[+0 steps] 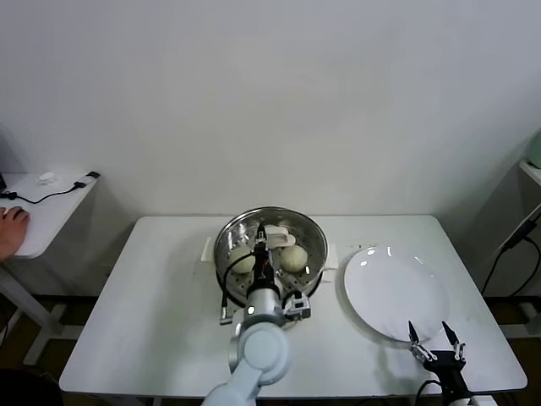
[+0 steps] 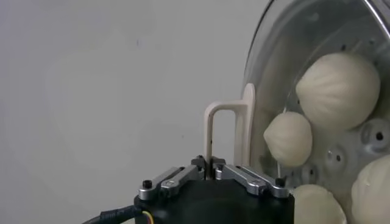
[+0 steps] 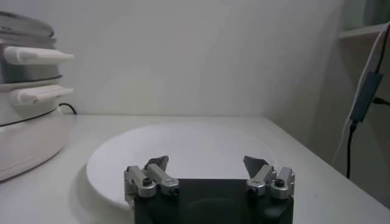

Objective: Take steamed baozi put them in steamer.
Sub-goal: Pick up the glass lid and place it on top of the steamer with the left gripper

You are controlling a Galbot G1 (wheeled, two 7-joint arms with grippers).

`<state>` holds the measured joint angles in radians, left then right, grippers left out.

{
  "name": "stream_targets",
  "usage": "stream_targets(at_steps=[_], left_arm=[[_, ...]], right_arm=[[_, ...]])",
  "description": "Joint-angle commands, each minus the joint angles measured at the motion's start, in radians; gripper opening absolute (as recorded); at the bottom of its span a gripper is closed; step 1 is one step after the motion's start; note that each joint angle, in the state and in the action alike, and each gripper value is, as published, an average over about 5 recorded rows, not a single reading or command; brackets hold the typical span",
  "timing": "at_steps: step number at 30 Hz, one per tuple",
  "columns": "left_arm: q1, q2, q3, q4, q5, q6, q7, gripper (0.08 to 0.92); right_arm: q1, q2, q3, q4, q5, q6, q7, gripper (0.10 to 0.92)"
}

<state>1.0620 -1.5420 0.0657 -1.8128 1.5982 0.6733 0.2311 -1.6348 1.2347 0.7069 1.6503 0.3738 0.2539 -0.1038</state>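
The steamer (image 1: 313,239) stands at the back middle of the white table. Two steamed baozi (image 1: 293,258) show inside it in the head view; the arm covers the rest. The left wrist view shows several cream baozi (image 2: 338,88) lying on the perforated tray, beside a cream handle (image 2: 228,119). My left gripper (image 1: 261,243) hangs over the steamer's middle, shut (image 2: 210,165) on the cream handle. My right gripper (image 1: 434,337) rests open at the near edge of the white plate (image 1: 393,292), empty (image 3: 207,163).
The plate (image 3: 183,146) is bare and sits right of the steamer (image 3: 24,122). A side table (image 1: 42,211) with a cable and a person's hand (image 1: 12,228) stands far left. Cables hang at the far right (image 1: 516,245).
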Motion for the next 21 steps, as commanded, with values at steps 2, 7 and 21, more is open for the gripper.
stream_targets(at_steps=[2,7,21], left_arm=[[-0.003,0.008,-0.016,0.032,0.016,-0.006,-0.027,0.142],[-0.003,0.013,-0.018,0.038,0.017,-0.010,-0.026,0.142],[0.010,0.040,-0.008,-0.019,-0.020,-0.040,-0.018,0.225]], right_arm=[[0.000,0.001,-0.004,-0.004,-0.003,0.005,-0.002,0.823],[-0.001,0.001,-0.006,-0.006,-0.006,0.005,-0.006,0.823],[0.000,0.001,-0.005,0.003,-0.019,-0.001,-0.014,0.823]])
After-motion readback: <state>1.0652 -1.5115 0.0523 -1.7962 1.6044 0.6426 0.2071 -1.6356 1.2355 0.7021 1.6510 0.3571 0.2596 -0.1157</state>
